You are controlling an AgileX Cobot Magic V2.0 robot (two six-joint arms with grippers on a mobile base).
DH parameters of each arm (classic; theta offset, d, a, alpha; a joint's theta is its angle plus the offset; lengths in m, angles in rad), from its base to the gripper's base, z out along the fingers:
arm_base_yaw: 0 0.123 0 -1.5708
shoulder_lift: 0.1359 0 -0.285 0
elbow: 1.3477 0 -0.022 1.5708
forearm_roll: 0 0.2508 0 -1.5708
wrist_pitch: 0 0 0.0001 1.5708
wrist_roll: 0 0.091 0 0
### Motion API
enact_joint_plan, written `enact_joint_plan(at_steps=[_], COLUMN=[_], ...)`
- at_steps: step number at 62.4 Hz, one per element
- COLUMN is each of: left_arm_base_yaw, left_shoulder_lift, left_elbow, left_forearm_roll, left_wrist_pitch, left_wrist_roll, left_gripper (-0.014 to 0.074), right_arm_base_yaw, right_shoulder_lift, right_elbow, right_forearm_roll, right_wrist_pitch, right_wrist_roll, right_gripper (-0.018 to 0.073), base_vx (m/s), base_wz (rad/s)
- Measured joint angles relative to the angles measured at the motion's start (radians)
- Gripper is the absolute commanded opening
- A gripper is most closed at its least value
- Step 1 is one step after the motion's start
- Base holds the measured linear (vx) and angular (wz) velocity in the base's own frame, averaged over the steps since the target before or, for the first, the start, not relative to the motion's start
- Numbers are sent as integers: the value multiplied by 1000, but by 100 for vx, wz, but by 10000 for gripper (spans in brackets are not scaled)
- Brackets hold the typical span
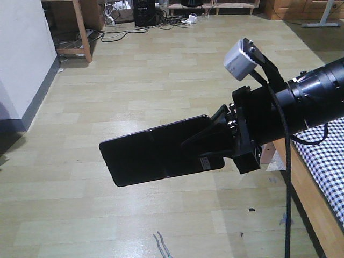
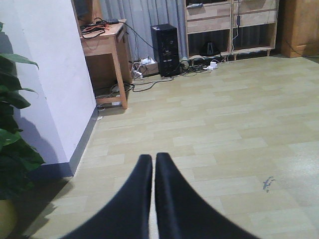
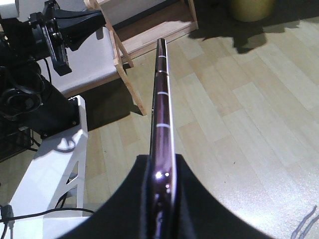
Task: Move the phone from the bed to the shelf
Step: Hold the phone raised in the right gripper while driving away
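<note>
Exterior front-facing view, item 1: phone (image 1: 153, 153), flat black slab. It is held in mid-air over the wood-look floor (image 1: 161, 70), just off the bed (image 1: 325, 161) edge. One end is clamped by the right gripper (image 1: 214, 141); the free end sticks out away from the arm. In the right wrist view it is seen edge-on, pinched between both fingers.

Item 2: left gripper (image 2: 153, 196). Fingers are pressed together w/ nothing between them.

Step in hand (judged): carry to shelf. Grip is at the slab's end only, so slow, level travel is advised. Glossy faces may slip, so wrist jerks are to be avoided. Phone should be laid flat on a plank before the jaws are released.

Item 3: shelf (image 2: 227, 25), prob. the light-wood unit at the far wall, well apart from the phone.
- Upper part: plank fronts; contents not visible.
- Lower open compartments: a small dark object in one; the rest are too dim to tell.
- Cables and white plugs lie on the floor just in front.
</note>
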Motion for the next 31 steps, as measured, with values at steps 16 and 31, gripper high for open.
enact_joint_plan(at_steps=[16, 31], left_arm_base_yaw=[0, 0], left_shoulder_lift=[0, 0], left_elbow=[0, 0], left_forearm_roll=[0, 0], left_wrist_pitch=[0, 0], left_wrist_roll=[0, 0], left_gripper=[1, 1], right_arm_base_yaw=[0, 0], right_shoulder_lift=[0, 0], right_elbow=[0, 0], right_forearm_roll=[0, 0], right_wrist_pitch=[0, 0], right_wrist_roll=[0, 0], right_gripper=[-2, -2], base_vx=[4, 6], base_wz=[-1, -3])
